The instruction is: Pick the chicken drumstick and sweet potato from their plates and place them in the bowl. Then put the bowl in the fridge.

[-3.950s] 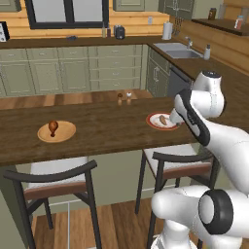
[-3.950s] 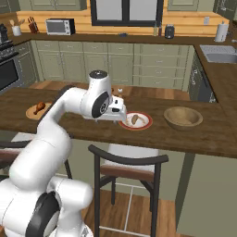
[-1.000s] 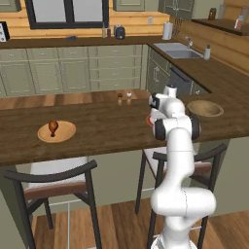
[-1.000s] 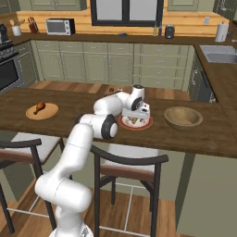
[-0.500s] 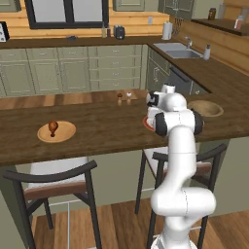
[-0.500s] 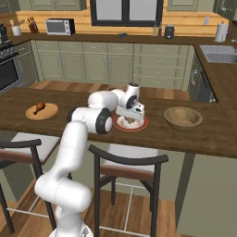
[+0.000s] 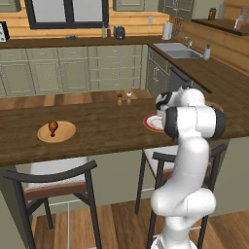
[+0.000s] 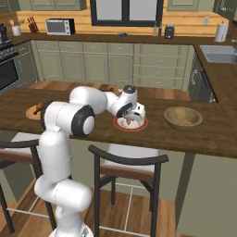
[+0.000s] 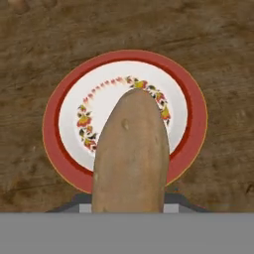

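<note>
**Sweet potato gripped above red-rimmed plate**

Fingers (image 8: pixel 131 119) closed narrow on the sweet potato (image 9: pixel 131 154), held over the white red-rimmed plate (image 9: pixel 59 149) on the wooden surface (image 8: pixel 194 134). Bowl (image 8: pixel 183 117) just right of the plate. Drumstick (image 7: pixel 53 128) on the tan plate (image 7: pixel 65 134), far left.

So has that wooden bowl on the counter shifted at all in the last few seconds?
No. In the right base view the wooden bowl sits in the same spot on the counter, just right of the red-rimmed plate, as before.
</note>
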